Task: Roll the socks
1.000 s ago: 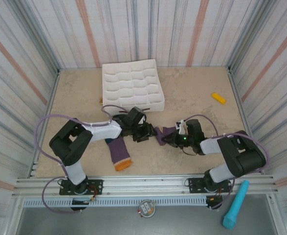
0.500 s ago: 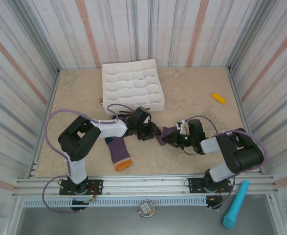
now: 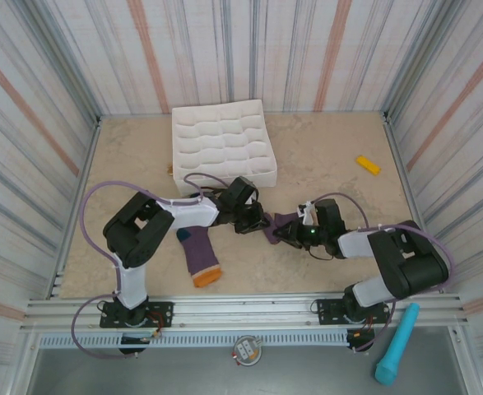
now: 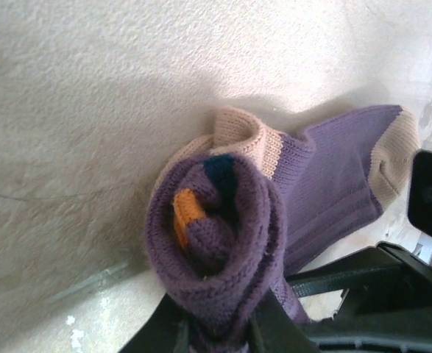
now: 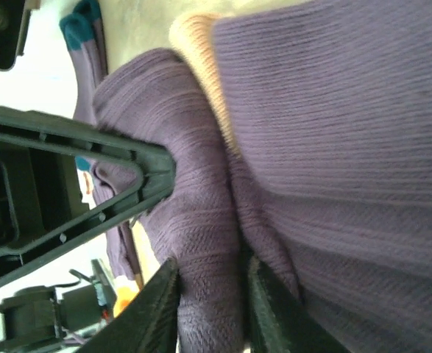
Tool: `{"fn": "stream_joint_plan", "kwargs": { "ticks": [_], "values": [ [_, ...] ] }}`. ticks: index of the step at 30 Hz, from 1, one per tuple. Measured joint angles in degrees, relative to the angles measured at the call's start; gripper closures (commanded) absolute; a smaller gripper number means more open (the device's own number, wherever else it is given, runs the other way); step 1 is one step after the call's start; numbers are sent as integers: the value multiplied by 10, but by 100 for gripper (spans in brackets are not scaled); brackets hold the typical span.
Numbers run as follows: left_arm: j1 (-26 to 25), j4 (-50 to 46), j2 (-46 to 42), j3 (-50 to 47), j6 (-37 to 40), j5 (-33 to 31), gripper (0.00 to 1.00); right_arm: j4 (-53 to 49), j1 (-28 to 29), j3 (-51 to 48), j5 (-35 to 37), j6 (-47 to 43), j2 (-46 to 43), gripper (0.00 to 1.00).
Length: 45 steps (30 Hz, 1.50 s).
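One purple sock [image 4: 216, 243] is rolled into a tight bundle with its orange toe inside and its beige cuff [image 4: 254, 138] trailing on the table. My left gripper [image 4: 221, 332] is shut on the lower end of that roll. In the top view the roll [image 3: 275, 221] lies between my left gripper [image 3: 256, 220] and my right gripper [image 3: 285, 234]. My right gripper [image 5: 204, 312] is opening to let go of a thick fold of the same sock [image 5: 201, 220]. The other sock [image 3: 197, 251] lies flat near the left arm, orange toe toward the front.
The white compartmented tray [image 3: 225, 174] stands just behind the two grippers. A small yellow piece [image 3: 368, 164] lies at the right back of the table. A teal cylinder [image 3: 397, 344] rests off the table at the front right. Striped walls close in three sides.
My left gripper has slid right up to the right gripper and closed on the rolled sock. The right arm has hardly moved.
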Motion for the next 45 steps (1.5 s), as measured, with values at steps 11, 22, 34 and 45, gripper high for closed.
{"fn": "stream_joint_plan", "kwargs": {
  "ticks": [11,22,34,45],
  "values": [
    [10,-61,-10,11,1,-5,94,-286,145,101,240,-116,-205,34],
    [17,-105,-24,9,1,-6,94,-405,384,187,545,-202,-134,33],
    [21,-107,-31,0,2,-3,94,-421,469,241,714,-200,23,37],
    [24,-106,-31,-4,1,5,94,-400,470,254,752,-183,70,54]
  ]
}}
